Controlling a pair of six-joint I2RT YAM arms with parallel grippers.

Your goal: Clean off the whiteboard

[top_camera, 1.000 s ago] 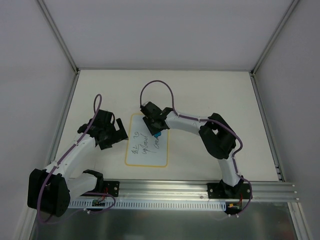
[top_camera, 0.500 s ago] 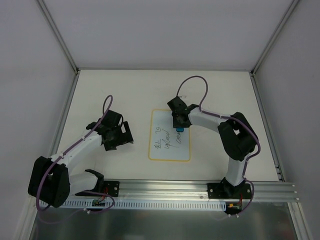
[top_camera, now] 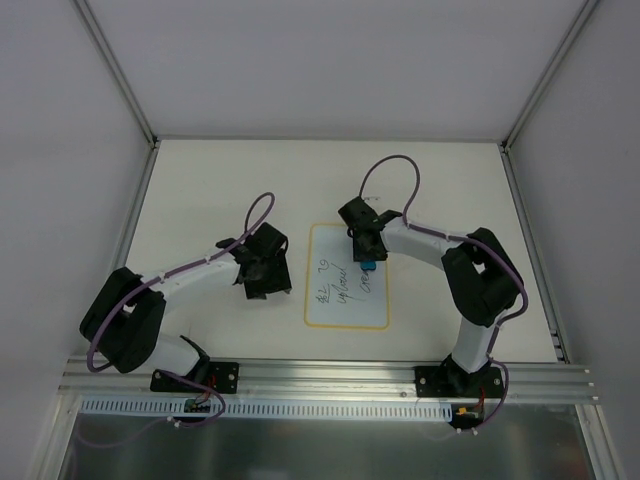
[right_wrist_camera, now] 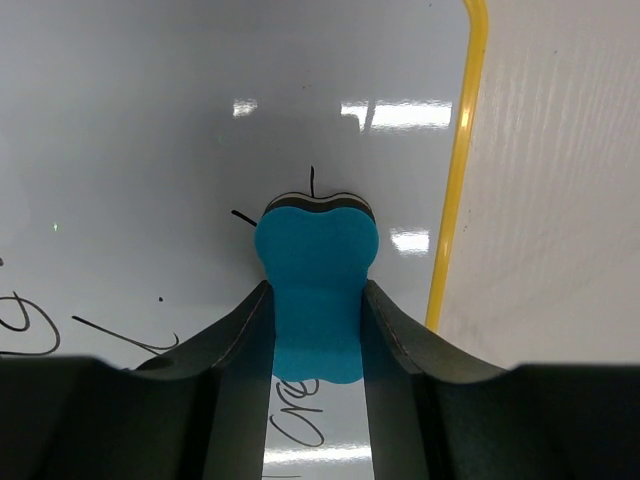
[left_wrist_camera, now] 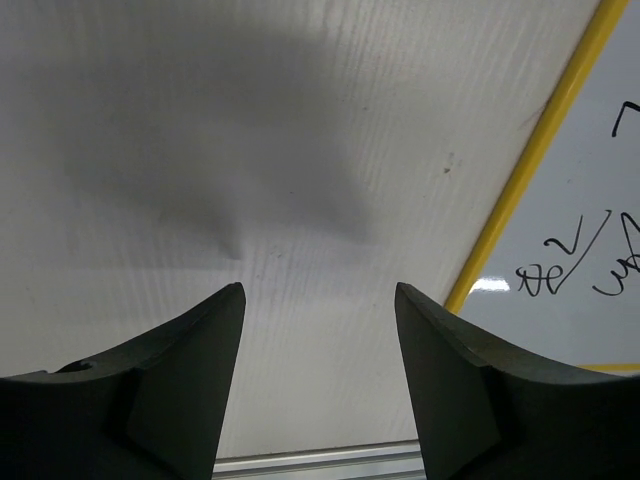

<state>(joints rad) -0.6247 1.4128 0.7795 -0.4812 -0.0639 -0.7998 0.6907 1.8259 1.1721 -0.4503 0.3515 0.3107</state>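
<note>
Right jaws pinch squashed blue eraser [right_wrist_camera: 316, 270] — glossy, yellow-rimmed whiteboard [right_wrist_camera: 150, 120] beneath.

White tabletop [top_camera: 200, 180], matte and faintly ribbed up close, closed in by pale panels [top_camera: 320, 60] at the far end and both sides. Lying flat on it, right of centre: a whiteboard [top_camera: 346, 308] with rounded corners and a thin yellow rim, long sides running near to far, dark handwriting on its face. Along the near edge: an aluminium rail [top_camera: 330, 374].
</note>
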